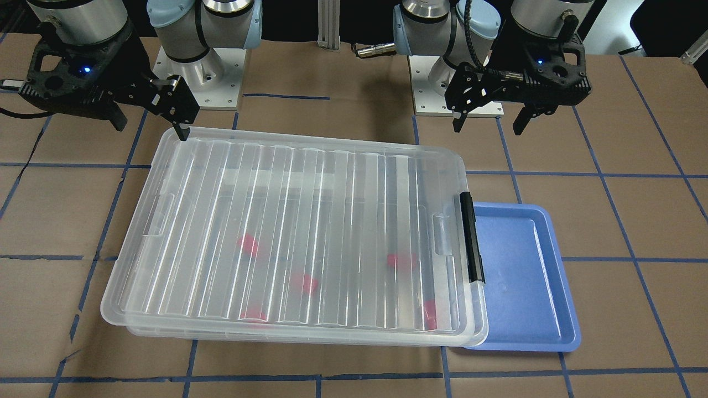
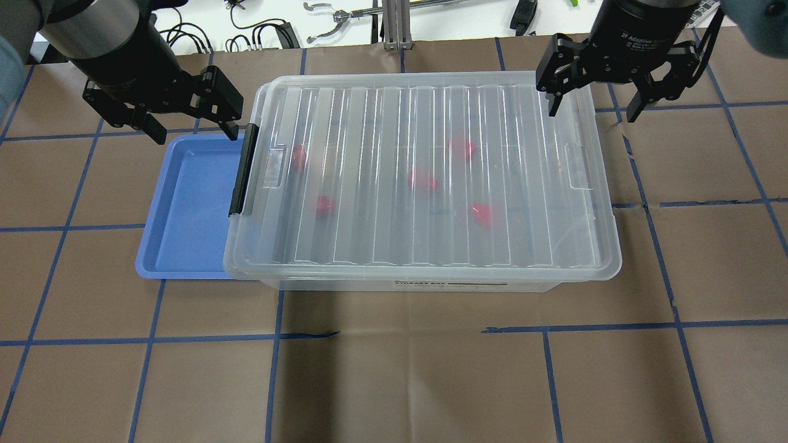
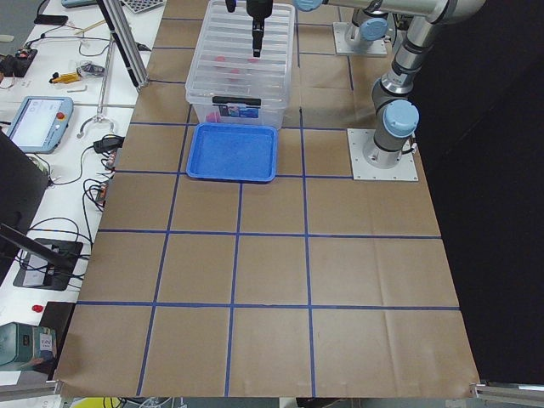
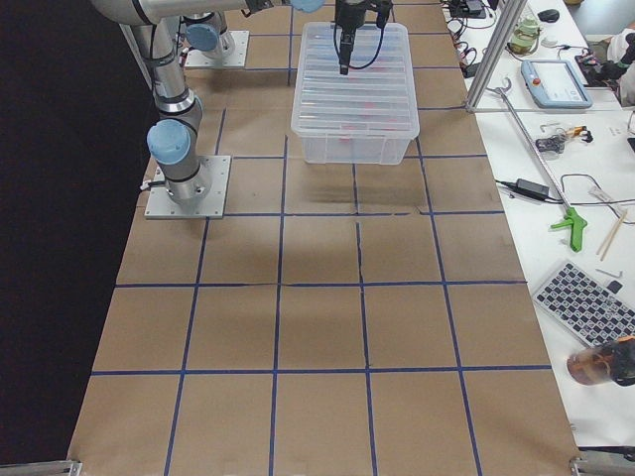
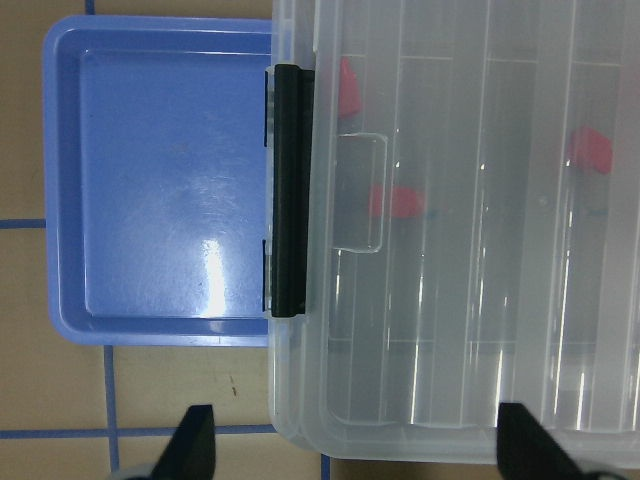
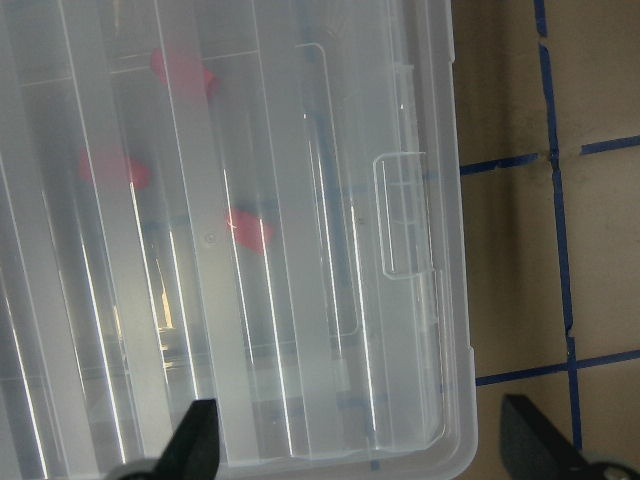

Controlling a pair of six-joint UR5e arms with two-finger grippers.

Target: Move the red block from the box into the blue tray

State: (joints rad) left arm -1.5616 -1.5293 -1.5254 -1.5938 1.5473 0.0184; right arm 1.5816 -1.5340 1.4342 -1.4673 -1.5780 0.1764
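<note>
The clear box (image 2: 431,258) stands with its ribbed lid (image 2: 425,123) shut and a black latch bar (image 2: 243,169) at its left end. Several red blocks lie inside, blurred through the lid, one of them near the middle (image 2: 422,180). The blue tray (image 2: 184,209) lies beside the latch end, its edge partly under the box rim. It holds nothing. My left gripper (image 2: 194,129) is open above the tray's far edge and the latch (image 5: 290,190). My right gripper (image 2: 593,112) is open above the box's far right corner. Both are empty.
The brown table (image 2: 394,381) carries a grid of blue tape. The arm bases (image 1: 199,83) stand on the near side of the box. Cables and tools (image 2: 345,15) lie on a white bench past the far edge.
</note>
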